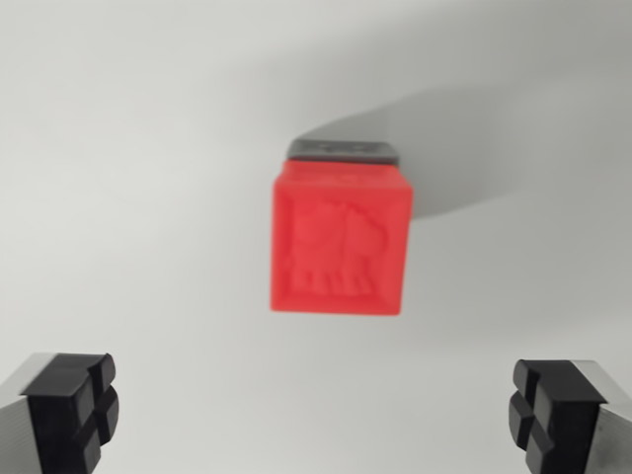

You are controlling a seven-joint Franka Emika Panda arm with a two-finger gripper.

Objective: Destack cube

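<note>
Red cube (340,240) sits atop a dark grey block (343,150), only a sliver of the block showing past the cube's far edge; stack stands on a plain white surface (128,178), upper centre of the wrist view, a raised figure moulded into the cube's top face. Gripper (314,415) hangs above and short of the stack, black fingertips (74,405) spread wide at the bottom corners, holding nothing.

We see our claw (316,415) as two silver-grey metal fingers (25,395) tipped with black rubber pads (74,405) grooved in a cross.
</note>
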